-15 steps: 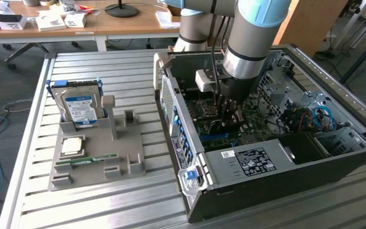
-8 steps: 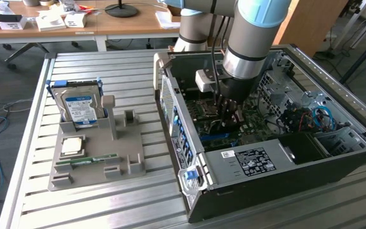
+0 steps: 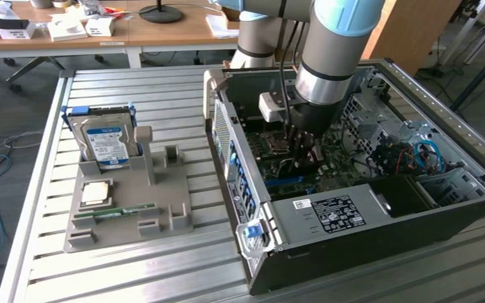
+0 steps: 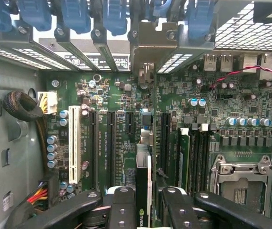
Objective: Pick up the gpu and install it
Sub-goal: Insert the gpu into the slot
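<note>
Clamping a thin, dark, flat gpu (image 4: 142,186) card edge-on between them, the black metal fingers (image 4: 121,205) are closed on its upper edge, one on each side. The card hangs upright over the green motherboard (image 4: 126,95), in line with the long black expansion slots (image 4: 112,143) and a few slots to the right of a white plastic slot (image 4: 74,138); whether its lower edge has entered a slot I cannot tell. Its far end points toward the row of grey metal slot covers (image 4: 78,50) at the rear wall.

In the exterior view the grey and blue robot arm (image 3: 331,57) reaches down into the open black computer case (image 3: 327,214). To the exterior view's left, well apart from the case, a grey plastic holder tray (image 3: 171,205) on the slatted metal surface (image 3: 141,271) carries a silver hard drive with a blue label (image 3: 108,142) standing upright and a slim green memory stick (image 3: 120,211) standing on its long edge.
</note>
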